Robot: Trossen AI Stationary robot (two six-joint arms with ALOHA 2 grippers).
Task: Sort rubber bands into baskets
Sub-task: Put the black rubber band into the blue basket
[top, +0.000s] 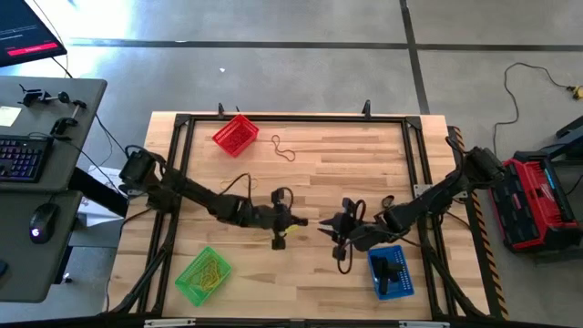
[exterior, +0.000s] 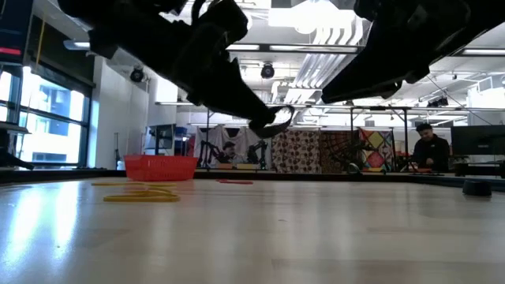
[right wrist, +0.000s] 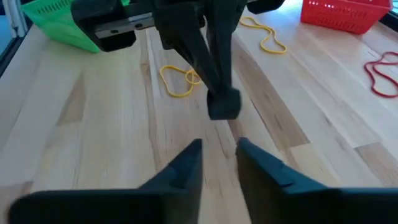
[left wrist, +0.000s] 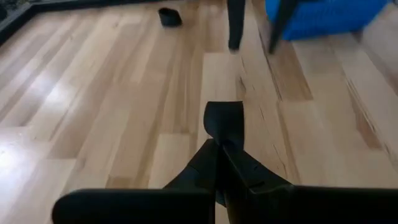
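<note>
Right hand [right wrist: 219,152], its fingers a narrow gap apart, faces the pinched-together left hand [top: 301,221] mid-desk [top: 364,164]; a black rubber band [right wrist: 224,104] hangs from the left one, blue basket [top: 392,272] nearby.
</note>
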